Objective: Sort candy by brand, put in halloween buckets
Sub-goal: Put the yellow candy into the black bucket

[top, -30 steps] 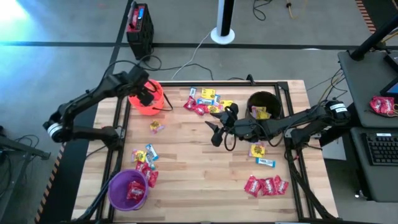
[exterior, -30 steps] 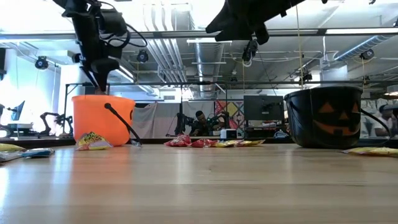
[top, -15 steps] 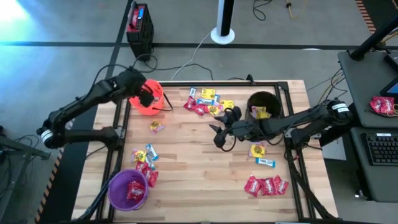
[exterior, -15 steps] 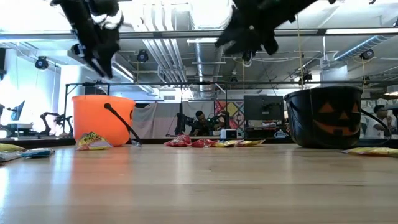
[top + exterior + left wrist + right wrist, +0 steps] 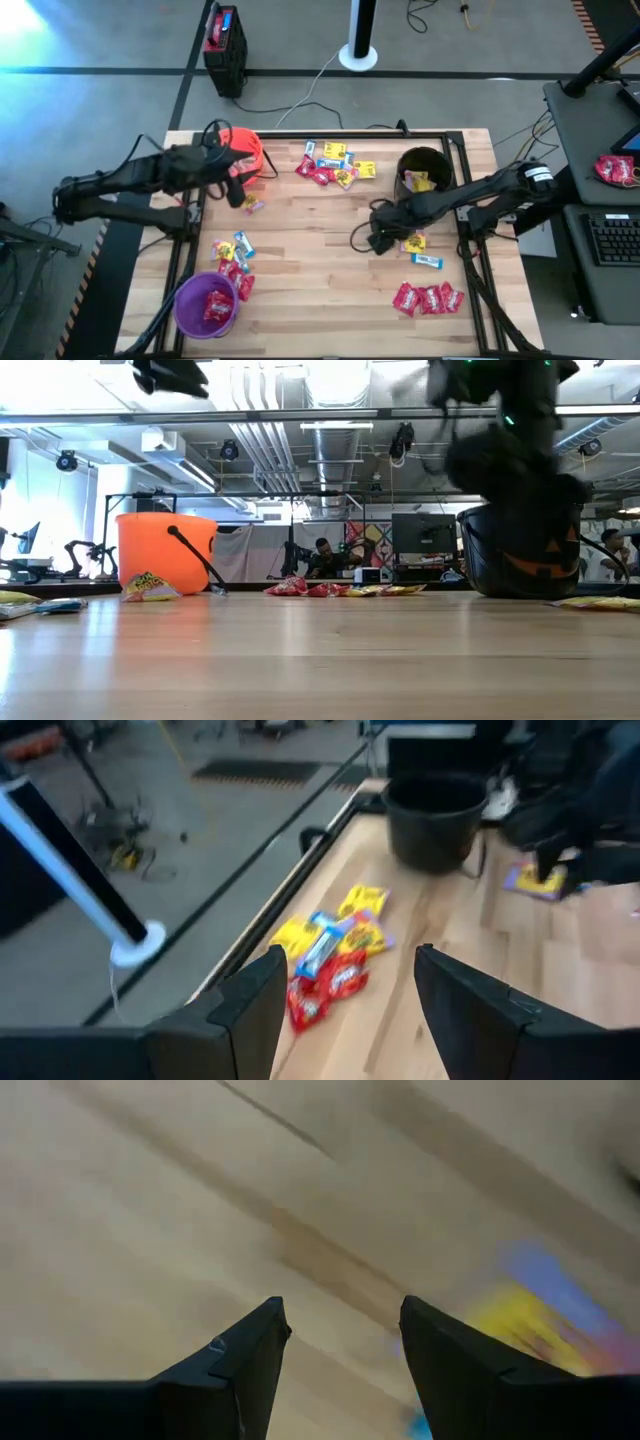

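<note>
I am lowering my right gripper [image 5: 375, 240], jaws parted and empty, toward the yellow candy [image 5: 413, 241] lying on the table just beside the black bucket [image 5: 424, 170]. Next I am judging a grasp there. My left gripper [image 5: 237, 192], also parted and empty, is hovering near the orange bucket [image 5: 243, 147].

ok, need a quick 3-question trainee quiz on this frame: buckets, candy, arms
1. True or false: the translucent purple plastic bucket holds red candy packets.
2. Which bucket stands nearest the right tool? A orange B black C purple
3. Fill in: the left tool, empty, hangs beside the ___ plastic bucket.

Key: 1 true; 2 B, the black plastic bucket; 3 orange.
</note>
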